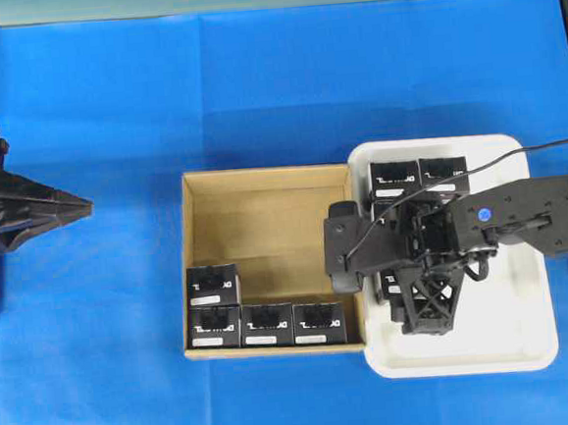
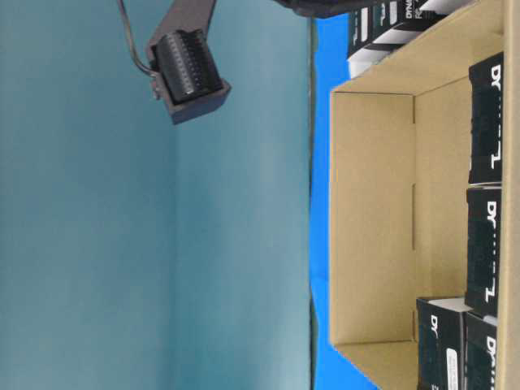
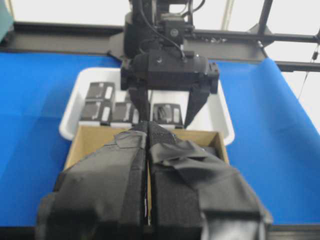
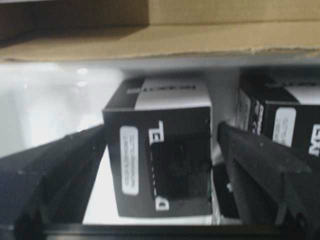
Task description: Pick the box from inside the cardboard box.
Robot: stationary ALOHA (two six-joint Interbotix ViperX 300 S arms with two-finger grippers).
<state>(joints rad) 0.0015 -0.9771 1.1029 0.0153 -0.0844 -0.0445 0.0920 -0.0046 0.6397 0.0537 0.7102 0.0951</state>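
Between the spread fingers of the right gripper [image 4: 160,165], jaws apart and clear of its sides: one black box [image 4: 162,160], resting on the white tray [image 4: 45,110]. Beyond it, cardboard box [image 4: 150,45] wall. Overhead only: four black boxes [image 1: 214,285] counted in the cardboard box [image 1: 265,224], along its near edge and left corner; two more seen unobstructed in the tray [image 1: 527,302], others hidden under the arm. Left gripper [image 3: 148,175] parked far left, taped fingers pressed together, seen from overhead and from its wrist.
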